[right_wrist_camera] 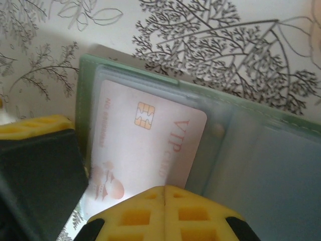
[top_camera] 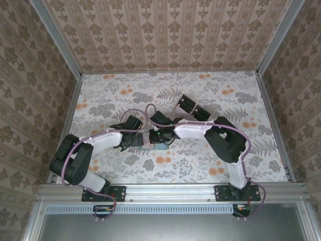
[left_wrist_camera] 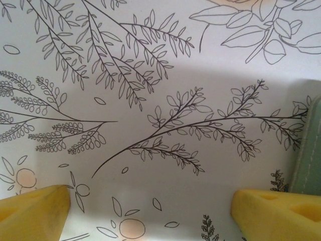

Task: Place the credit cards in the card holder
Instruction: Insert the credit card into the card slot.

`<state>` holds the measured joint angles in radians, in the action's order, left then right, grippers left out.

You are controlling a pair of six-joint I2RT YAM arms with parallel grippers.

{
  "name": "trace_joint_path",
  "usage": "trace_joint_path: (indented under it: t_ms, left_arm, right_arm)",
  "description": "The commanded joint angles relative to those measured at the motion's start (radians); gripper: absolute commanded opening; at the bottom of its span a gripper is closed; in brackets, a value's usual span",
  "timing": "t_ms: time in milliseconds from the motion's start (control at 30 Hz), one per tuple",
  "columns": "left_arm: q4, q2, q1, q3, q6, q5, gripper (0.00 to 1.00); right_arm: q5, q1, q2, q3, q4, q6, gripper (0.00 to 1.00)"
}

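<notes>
Both arms bent inward over the table (top_camera: pixel 200 165). The left gripper (left_wrist_camera: pixel 150 213) was spread wide beside the card holder (right_wrist_camera: pixel 86 110). The right gripper (right_wrist_camera: pixel 164 206), pressed together, hung over the credit card (right_wrist_camera: pixel 145 145) lying on the holder.

The top external camera sits above and behind the arm bases (top_camera: pixel 103 193), facing down and forward, far enough back to take in the whole desk (top_camera: pixel 210 170) and its walls (top_camera: pixel 165 35). The left wrist camera rides low over the desk, looking past the left hand (left_wrist_camera: pixel 150 213), with the card holder (left_wrist_camera: pixel 307 150) cut off at its right border. The right wrist camera looks from closer still, past the right hand (right_wrist_camera: pixel 164 208), onto that same holder, which both wrist views share.
</notes>
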<state>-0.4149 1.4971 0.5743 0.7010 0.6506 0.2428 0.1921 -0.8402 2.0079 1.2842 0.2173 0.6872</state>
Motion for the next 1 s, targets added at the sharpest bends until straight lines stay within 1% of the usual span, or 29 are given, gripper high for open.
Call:
trace_joint_path:
  t_ms: [0,133,267,367,567,967]
  left_arm:
    - [0.034,0.028,-0.005,-0.023,-0.005,-0.028,1.00]
    - [0.003,-0.017,-0.008,-0.012,-0.012,-0.015,1.00]
    - [-0.043,-0.089,-0.023,0.000,-0.019,0.019,1.00]
    - [-0.074,-0.122,-0.038,0.005,-0.021,0.051,1.00]
    - [-0.090,-0.096,-0.062,0.010,-0.023,0.062,1.00]
    - [-0.081,0.004,-0.060,0.023,-0.017,0.063,1.00]
  right_arm:
    - [0.036,-0.012,0.022,0.030,0.011,0.017,0.03]
    - [0.033,-0.011,-0.037,0.003,-0.010,0.020,0.04]
    - [-0.015,-0.010,-0.118,-0.037,-0.005,0.020,0.07]
    - [-0.050,-0.009,-0.140,-0.045,0.027,0.015,0.07]
    - [-0.055,-0.009,-0.101,-0.043,0.048,0.012,0.05]
    - [-0.063,-0.009,-0.019,-0.022,0.055,0.000,0.04]
